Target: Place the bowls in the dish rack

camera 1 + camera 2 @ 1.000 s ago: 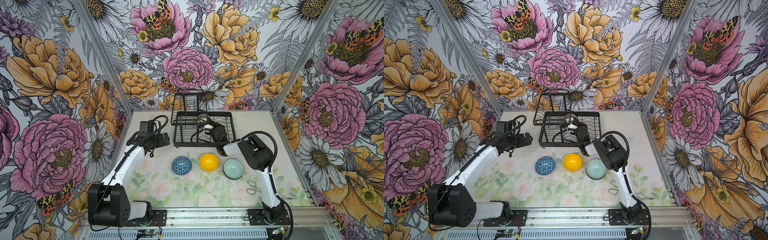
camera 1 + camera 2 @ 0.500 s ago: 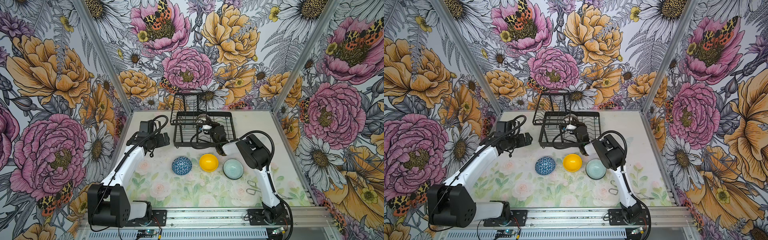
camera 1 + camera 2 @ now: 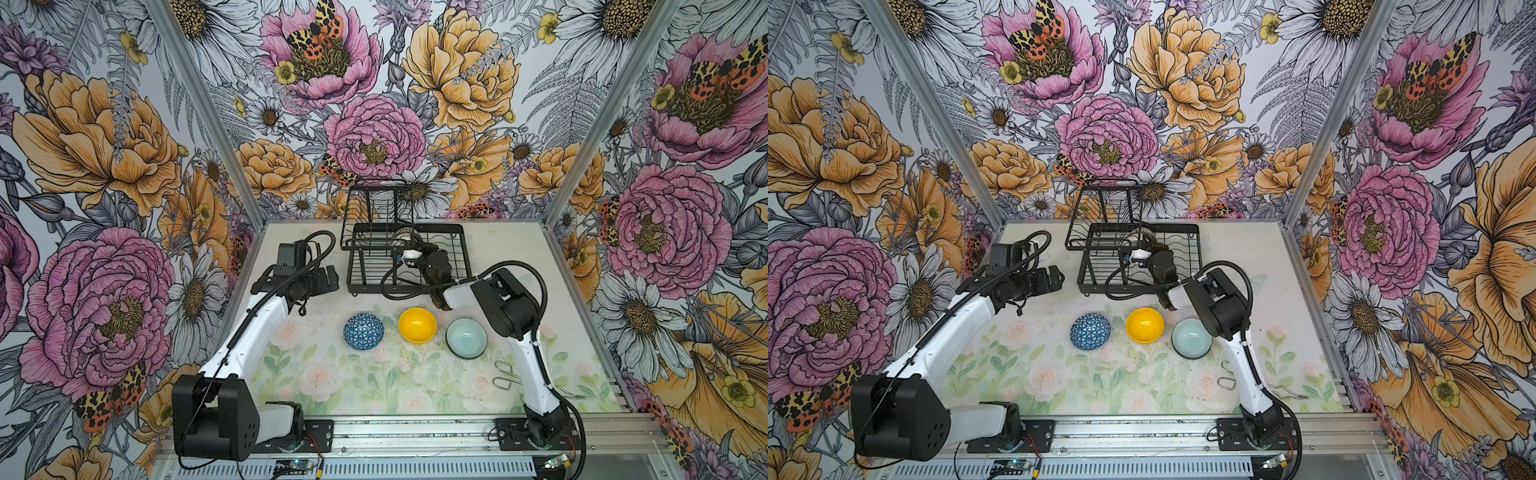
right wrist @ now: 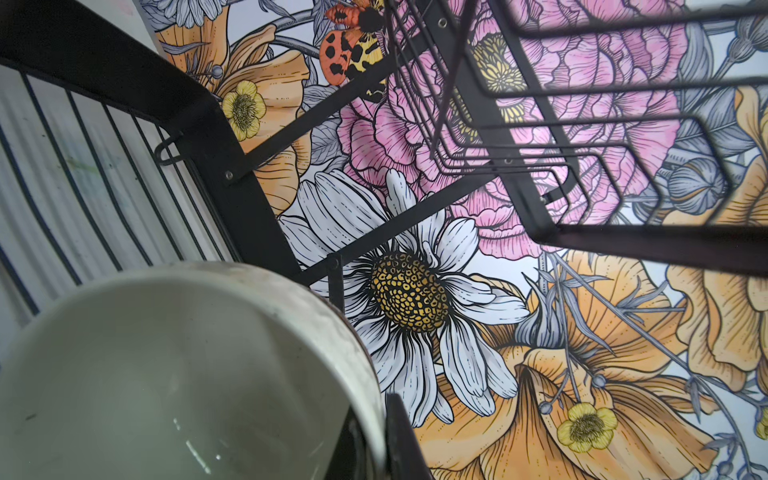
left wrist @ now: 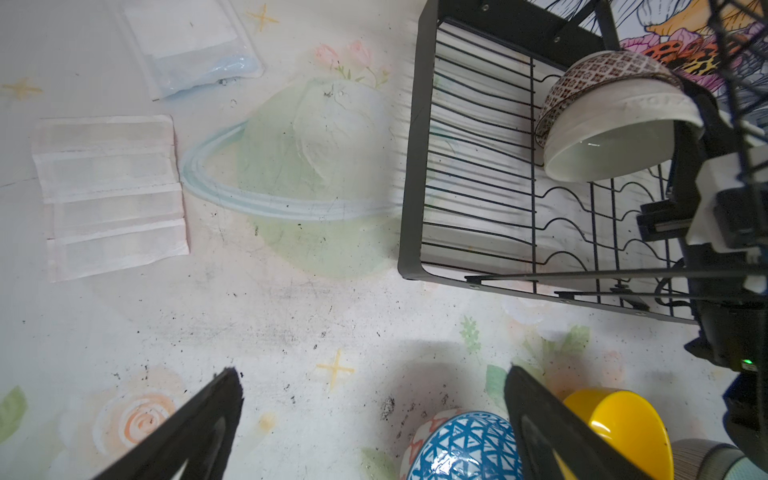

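Cream bowl being clamped at rim by R gripper, tilted inside dish rack — against mosaic bowl; L gripper being held open, nearest blue bowl.

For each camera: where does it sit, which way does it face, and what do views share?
Both top views: high above the arms' bases, looking down toward the back wall; left arm and right arm show, dish rack at the back.
Left wrist: behind the open left hand, looking down over the table toward the rack; both its fingers show.
Right wrist: inside the rack, facing the back wall; the right hand grips the cream bowl at its rim.
Shared: both wrist views show the cream bowl.
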